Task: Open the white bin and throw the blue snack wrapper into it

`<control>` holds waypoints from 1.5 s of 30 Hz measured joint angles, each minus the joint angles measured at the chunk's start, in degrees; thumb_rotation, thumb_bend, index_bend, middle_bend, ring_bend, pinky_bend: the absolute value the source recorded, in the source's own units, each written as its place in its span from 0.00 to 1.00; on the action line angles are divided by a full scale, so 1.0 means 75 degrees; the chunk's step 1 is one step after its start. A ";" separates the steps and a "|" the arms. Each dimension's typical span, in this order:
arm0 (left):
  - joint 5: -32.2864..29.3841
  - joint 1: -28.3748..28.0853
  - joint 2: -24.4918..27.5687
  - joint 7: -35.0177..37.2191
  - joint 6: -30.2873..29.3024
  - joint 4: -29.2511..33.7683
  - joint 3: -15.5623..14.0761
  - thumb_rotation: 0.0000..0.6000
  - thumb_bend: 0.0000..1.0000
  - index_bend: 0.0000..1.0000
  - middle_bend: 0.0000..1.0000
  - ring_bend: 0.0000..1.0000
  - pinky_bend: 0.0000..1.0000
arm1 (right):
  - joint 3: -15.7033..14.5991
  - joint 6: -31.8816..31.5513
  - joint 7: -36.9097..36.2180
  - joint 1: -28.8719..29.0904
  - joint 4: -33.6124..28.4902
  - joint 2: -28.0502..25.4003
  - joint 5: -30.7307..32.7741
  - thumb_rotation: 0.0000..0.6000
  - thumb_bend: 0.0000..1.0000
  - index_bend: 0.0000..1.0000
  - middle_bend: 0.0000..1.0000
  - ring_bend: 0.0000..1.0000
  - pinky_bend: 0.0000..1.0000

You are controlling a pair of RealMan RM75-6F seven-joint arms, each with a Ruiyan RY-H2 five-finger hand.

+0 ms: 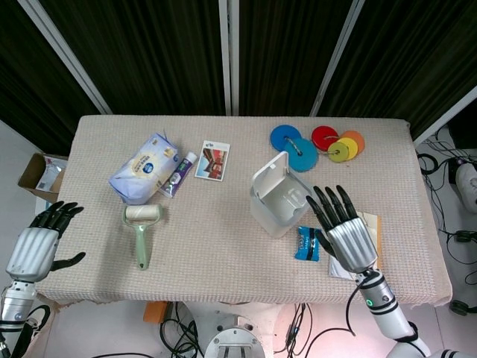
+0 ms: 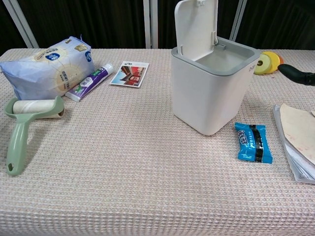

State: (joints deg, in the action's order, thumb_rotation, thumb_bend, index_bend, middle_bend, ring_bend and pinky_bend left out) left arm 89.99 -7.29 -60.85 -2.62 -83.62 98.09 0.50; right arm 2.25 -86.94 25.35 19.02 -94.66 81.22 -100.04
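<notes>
The white bin [image 1: 270,211] [image 2: 209,96] stands in the middle of the table with its lid [image 2: 196,28] flipped up on the far side, so the inside is open. The blue snack wrapper [image 1: 307,244] [image 2: 253,142] lies flat on the cloth just right of the bin's base. My right hand [image 1: 344,231] hovers open, fingers spread, just right of the wrapper and clear of the bin; only a dark fingertip [image 2: 297,74] shows in the chest view. My left hand [image 1: 36,246] hangs open off the table's left edge, holding nothing.
A green lint roller [image 1: 141,231], a pale blue tissue pack [image 1: 143,168], a toothpaste tube [image 1: 177,175] and a card [image 1: 212,160] lie on the left half. Coloured discs [image 1: 317,145] sit at the back right. A tan-covered stack of papers lies under my right hand.
</notes>
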 measured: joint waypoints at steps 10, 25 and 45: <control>0.0012 0.0020 0.0004 -0.0021 -0.0037 0.0023 -0.0010 1.00 0.03 0.18 0.14 0.09 0.23 | -0.0431 0.1326 0.1106 -0.0358 -0.0404 -0.0116 0.1482 1.00 0.26 0.02 0.16 0.00 0.00; -0.0018 0.0024 0.0025 0.0044 -0.0046 0.0004 0.0007 1.00 0.02 0.18 0.14 0.09 0.23 | -0.0307 0.2991 0.1794 0.0134 -0.0469 0.0380 0.3005 1.00 0.26 0.04 0.14 0.00 0.00; -0.0028 0.0006 0.0041 0.0072 0.0007 0.0013 -0.0008 1.00 0.02 0.18 0.14 0.09 0.23 | -0.0153 0.3474 0.1992 0.0549 0.0083 0.1035 0.4126 1.00 0.26 0.14 0.20 0.23 0.45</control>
State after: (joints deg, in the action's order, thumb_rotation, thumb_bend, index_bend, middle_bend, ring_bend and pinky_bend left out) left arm 89.77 -7.24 -60.54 -2.09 -83.57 98.19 0.44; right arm 1.10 -60.89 40.29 23.14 -94.04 88.98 -69.09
